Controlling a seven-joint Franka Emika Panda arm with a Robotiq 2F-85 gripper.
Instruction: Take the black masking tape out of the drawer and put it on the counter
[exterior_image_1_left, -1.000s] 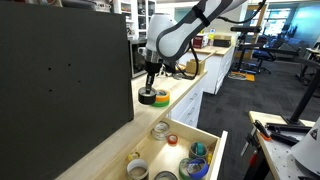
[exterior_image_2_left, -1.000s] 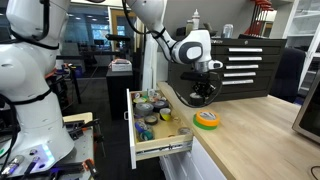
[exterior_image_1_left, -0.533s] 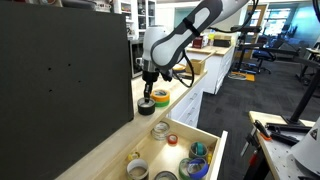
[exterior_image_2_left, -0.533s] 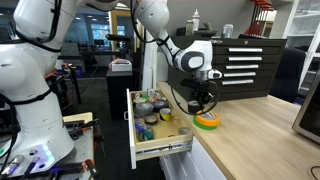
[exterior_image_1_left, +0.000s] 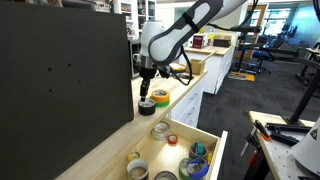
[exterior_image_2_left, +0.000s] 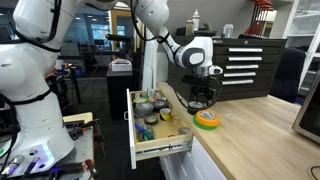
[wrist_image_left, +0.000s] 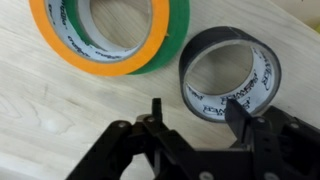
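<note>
Black tape (wrist_image_left: 230, 72) lies flat on the bench (wrist_image_left: 55, 120), out of the drawer (exterior_image_2_left: 163, 149) — task looks all but done, w/ only the retreat left. It sits just beside the yellow-and-green roll (wrist_image_left: 105, 35); touching or a sliver apart, can't tell. In an exterior view the tape (exterior_image_1_left: 146, 106) shows as a dark ring under the arm, w/ the bright roll next to it, nearer the bench's front edge.

The end effector (wrist_image_left: 195, 108) is spread, pinching nothing. In the wrist view one fingertip (wrist_image_left: 155, 110) hangs outside the ring, the other (wrist_image_left: 237, 110) over the ring's near wall or its hole — which one is unclear. Height above the tape can't be read.

Risks, as a judgement: if the arm pulls off sideways instead of straight up, a low finger could catch the ring's wall and drag it into the neighbour roll, which prob. slides easily on the smooth top. A hard enough nudge might send that roll off the edge. Sticky tape edges could also cling to a pad & lift w/ it. Bringing the fingers together now would re-pinch the wall for no reason.
</note>
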